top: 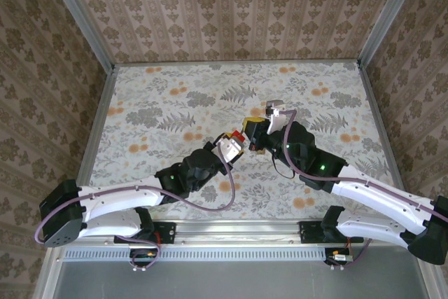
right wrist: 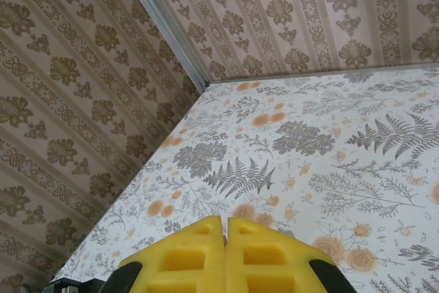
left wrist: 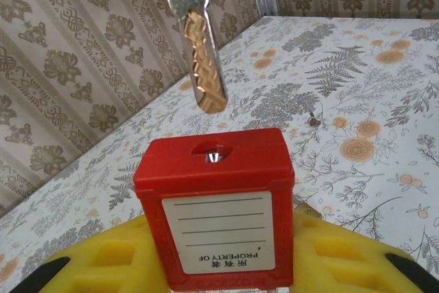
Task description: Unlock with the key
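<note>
Jaws first: those of my left gripper (left wrist: 219, 231) grasp the red padlock (left wrist: 214, 190) by its sides, label toward my camera and keyhole (left wrist: 212, 150) turned up, so the opening faces whatever comes down from above and the body cannot twist away. Those of my right gripper (right wrist: 226, 228) are clenched flat together; I cannot see what they pinch, but the key (left wrist: 202, 66) hangs in mid-air over the padlock, so I judge its head is held there. Its blade points down, tilted, with the tip just above and a little to the left of the keyhole, not touching. Both are held clear of the table (left wrist: 357, 101), which leaves me room to line the blade up before pushing it in
</note>
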